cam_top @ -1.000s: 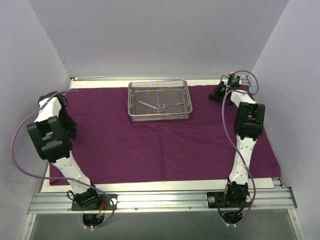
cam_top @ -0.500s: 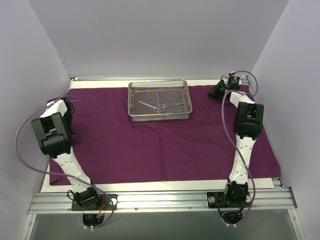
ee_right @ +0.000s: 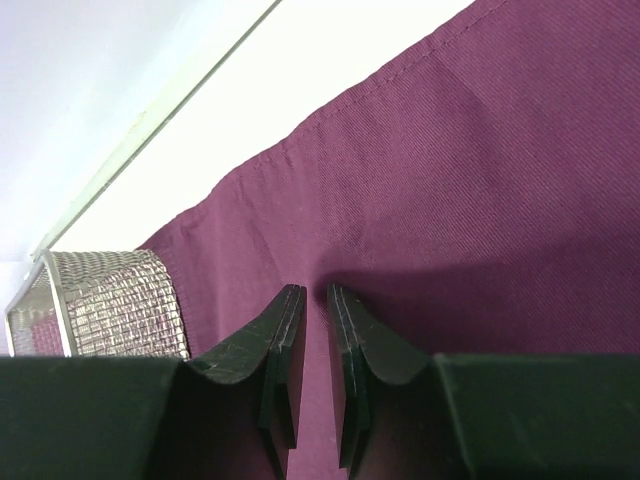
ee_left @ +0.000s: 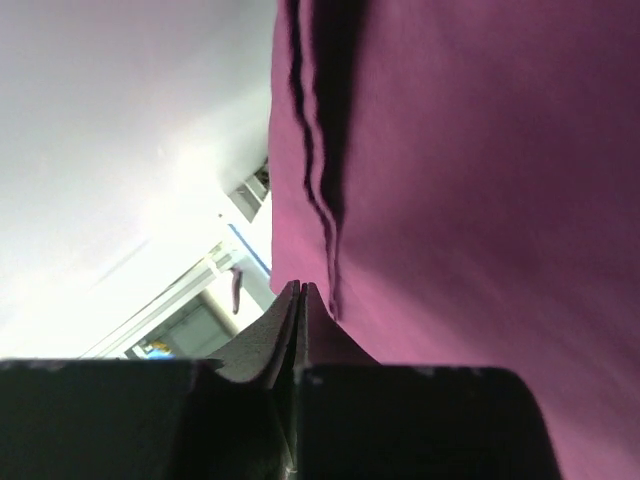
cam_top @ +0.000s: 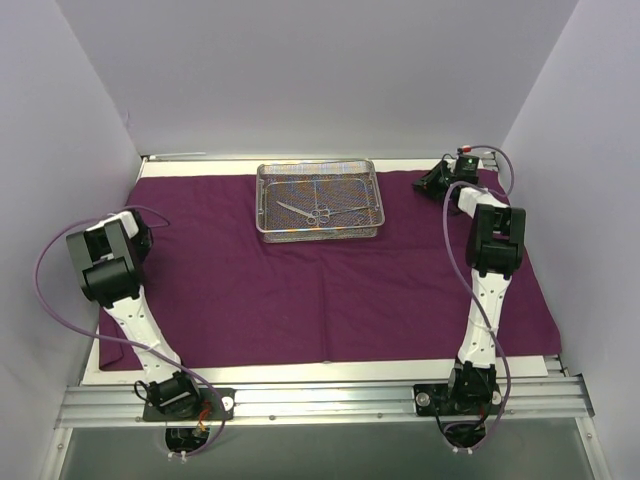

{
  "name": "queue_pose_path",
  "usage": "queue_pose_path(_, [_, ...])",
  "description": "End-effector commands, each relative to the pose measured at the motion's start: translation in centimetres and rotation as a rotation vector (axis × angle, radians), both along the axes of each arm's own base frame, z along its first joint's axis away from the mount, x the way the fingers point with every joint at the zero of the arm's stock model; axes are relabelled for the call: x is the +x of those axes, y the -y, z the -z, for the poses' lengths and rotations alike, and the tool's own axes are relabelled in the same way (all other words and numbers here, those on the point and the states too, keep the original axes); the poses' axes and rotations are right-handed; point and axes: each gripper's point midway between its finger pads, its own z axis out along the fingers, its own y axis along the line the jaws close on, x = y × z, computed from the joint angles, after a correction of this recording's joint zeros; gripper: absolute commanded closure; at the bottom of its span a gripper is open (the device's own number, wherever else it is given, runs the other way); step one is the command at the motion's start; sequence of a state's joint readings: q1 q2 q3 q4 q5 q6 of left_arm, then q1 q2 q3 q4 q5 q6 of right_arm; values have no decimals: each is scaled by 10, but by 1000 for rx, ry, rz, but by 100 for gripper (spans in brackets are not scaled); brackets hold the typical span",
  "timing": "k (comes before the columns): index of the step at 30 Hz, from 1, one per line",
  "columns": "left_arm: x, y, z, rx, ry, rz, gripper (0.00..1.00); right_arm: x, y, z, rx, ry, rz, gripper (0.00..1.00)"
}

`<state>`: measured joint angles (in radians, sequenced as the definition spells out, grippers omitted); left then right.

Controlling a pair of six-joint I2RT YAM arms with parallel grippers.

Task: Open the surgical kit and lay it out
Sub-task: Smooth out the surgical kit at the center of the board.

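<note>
The dark purple cloth wrap (cam_top: 330,290) lies spread over the table. The wire-mesh tray (cam_top: 320,228) stands on it at the back centre, with thin ring-handled instruments (cam_top: 315,211) inside. My left gripper (cam_top: 140,240) is at the cloth's left edge. In the left wrist view its jaws (ee_left: 300,287) are pressed together, with nothing visible between them and the folded hem of the cloth (ee_left: 480,200) just beyond. My right gripper (cam_top: 431,182) is at the back right. Its jaws (ee_right: 312,290) stand a narrow gap apart over the cloth (ee_right: 480,180), which shows through the gap.
White walls close in the left, back and right. A strip of bare white table (ee_right: 300,90) runs behind the cloth's back edge. The tray's mesh wall (ee_right: 110,305) stands to the left of my right gripper. The arm bases sit on a metal rail (cam_top: 320,400) at the near edge.
My left arm has pulled back toward the near left edge and its jaws have closed. My right gripper has crept slightly toward the back left.
</note>
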<state>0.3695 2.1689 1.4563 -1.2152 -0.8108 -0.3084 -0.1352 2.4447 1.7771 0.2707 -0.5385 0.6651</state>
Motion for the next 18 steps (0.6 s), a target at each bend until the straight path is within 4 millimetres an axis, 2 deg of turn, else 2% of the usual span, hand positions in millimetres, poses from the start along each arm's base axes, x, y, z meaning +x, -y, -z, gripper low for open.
queue_pose_path(1, [-6,-16,5,83,-48,17,98,-5,-7,11,30,-16,-11,83])
queue_pose_path(7, [13,-16,26,6,39,59,98,-9,-11,14,61,-19,-14,83])
queue_pose_path(9, [17,-20,22,18,55,59,98,-11,-12,12,73,-14,-15,83])
queue_pose_path(10, [26,-20,16,26,99,54,98,-10,-13,11,77,-8,-17,83])
queue_pose_path(14, [51,2,6,-7,211,75,98,-11,-16,11,87,-6,-22,83])
queue_pose_path(15, [55,4,1,13,225,82,98,-12,-17,11,93,-7,-20,83])
queue_pose_path(18, [60,12,1,21,209,104,98,-11,-18,10,98,-7,-25,83])
